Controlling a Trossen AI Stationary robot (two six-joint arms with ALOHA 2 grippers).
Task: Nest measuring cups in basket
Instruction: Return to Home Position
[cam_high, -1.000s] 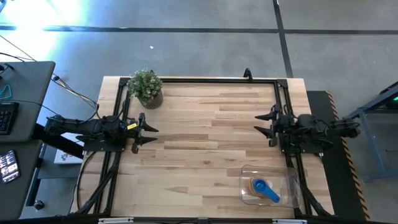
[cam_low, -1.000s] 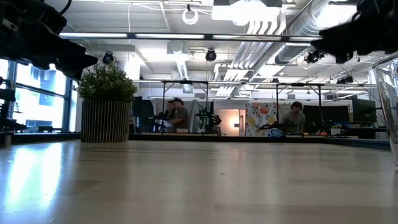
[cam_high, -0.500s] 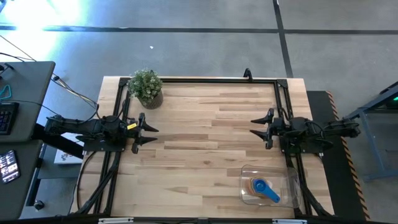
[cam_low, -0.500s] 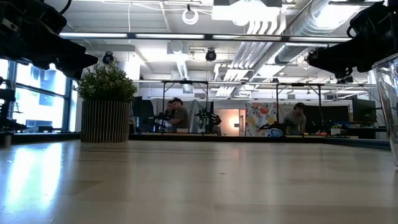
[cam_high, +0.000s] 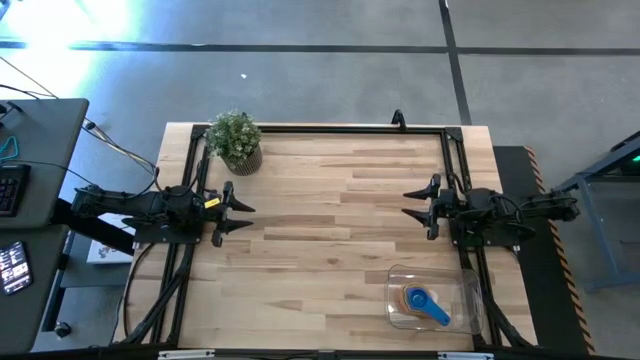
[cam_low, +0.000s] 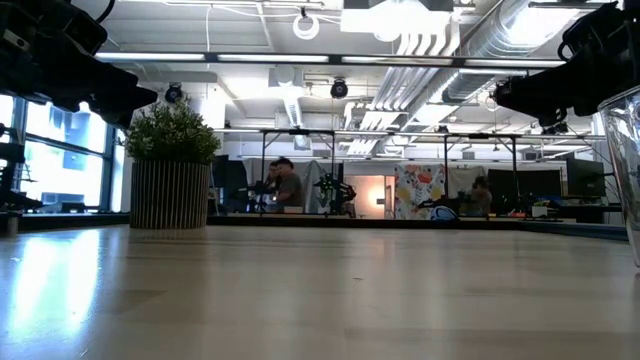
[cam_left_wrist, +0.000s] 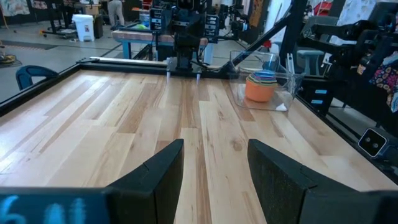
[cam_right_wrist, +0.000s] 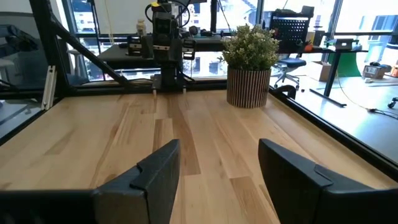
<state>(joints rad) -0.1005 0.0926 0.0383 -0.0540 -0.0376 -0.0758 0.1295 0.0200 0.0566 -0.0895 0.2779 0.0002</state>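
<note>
while the left gripper (cam_high: 241, 216) and the right gripper (cam_high: 408, 205) are held just above the table (cam_high: 330, 230) at its opposite ends, they are pointed at each other and kept well apart. the left fingers (cam_left_wrist: 155, 180) are seen partly open with nothing between them, and the right fingers (cam_right_wrist: 292, 177) are likewise parted and empty. the basket (cam_high: 462, 288) is set on the table near the right fingers, off to their side and slightly behind their tips, by a table corner; it is well apart from the left fingers, across the table from them. the measuring cups (cam_high: 424, 302) are nested inside the basket, with an orange one outermost at the bottom of the stack and a blue one on top, its handle laid outward; they are touched by neither pair of fingers. a potted plant (cam_high: 237, 140) is placed near the left fingers, off to their side, well apart from the right fingers and the basket. people (cam_low: 285, 185) are seen far beyond the table in the low view.
</note>
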